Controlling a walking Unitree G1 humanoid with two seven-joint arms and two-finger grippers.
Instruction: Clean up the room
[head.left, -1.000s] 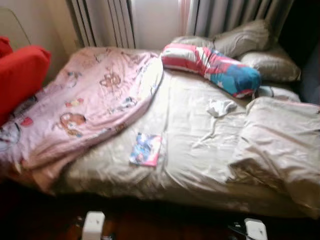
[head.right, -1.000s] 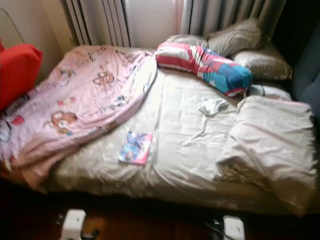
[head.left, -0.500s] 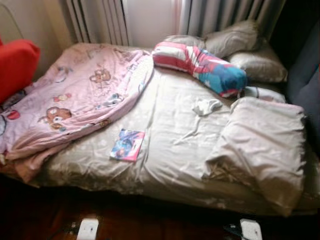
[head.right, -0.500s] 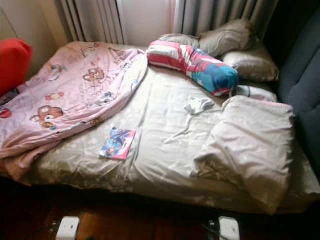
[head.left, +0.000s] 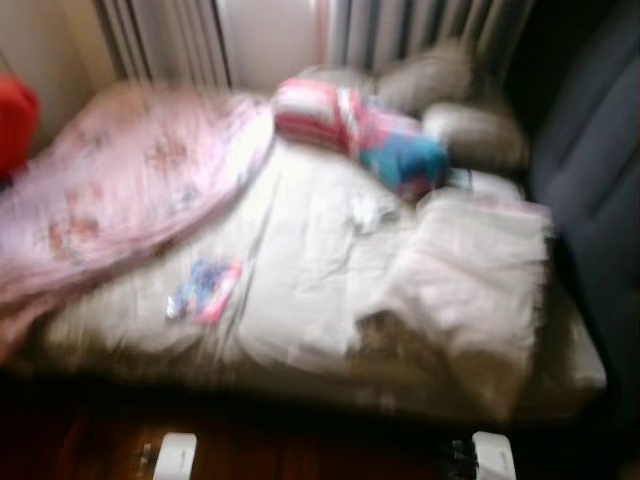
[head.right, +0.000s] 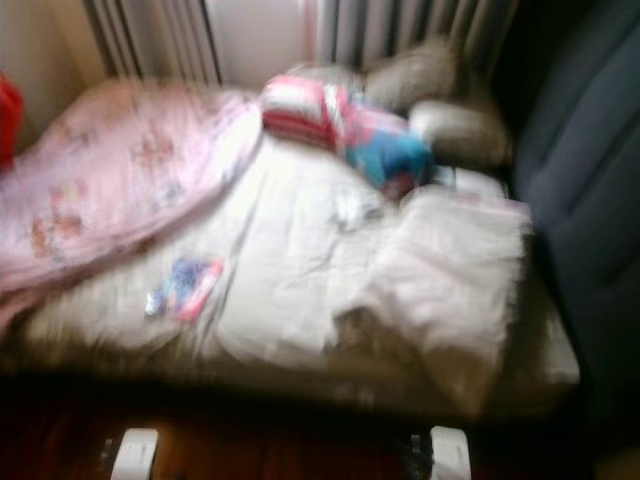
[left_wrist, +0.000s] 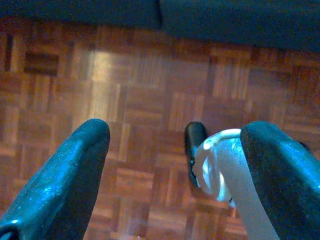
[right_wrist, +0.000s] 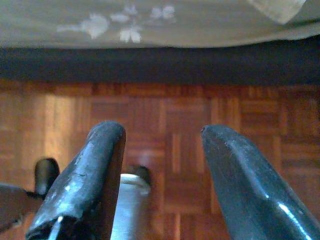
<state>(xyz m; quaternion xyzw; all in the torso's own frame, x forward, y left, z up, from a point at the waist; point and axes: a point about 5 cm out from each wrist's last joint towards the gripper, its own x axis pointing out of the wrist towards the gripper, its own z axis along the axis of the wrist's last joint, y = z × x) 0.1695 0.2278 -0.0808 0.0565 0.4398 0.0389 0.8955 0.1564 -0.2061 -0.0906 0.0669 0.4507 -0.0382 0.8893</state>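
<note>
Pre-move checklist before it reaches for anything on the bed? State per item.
1. Head views sharp enough to aim: not ok, both are motion-blurred.
2. Left claw free: ok, fingers apart over the parquet floor, nothing held.
3. Right claw free: ok, fingers apart, nothing between them, bed edge ahead.
4. Target located: ok, the colourful booklet lies on the beige sheet near the front edge, beside the pink blanket.
5. Small white cloth identified: cannot tell, too blurred.
6. Arms raised toward the bed: ok, both are held well above the floor, in front of the bed.
</note>
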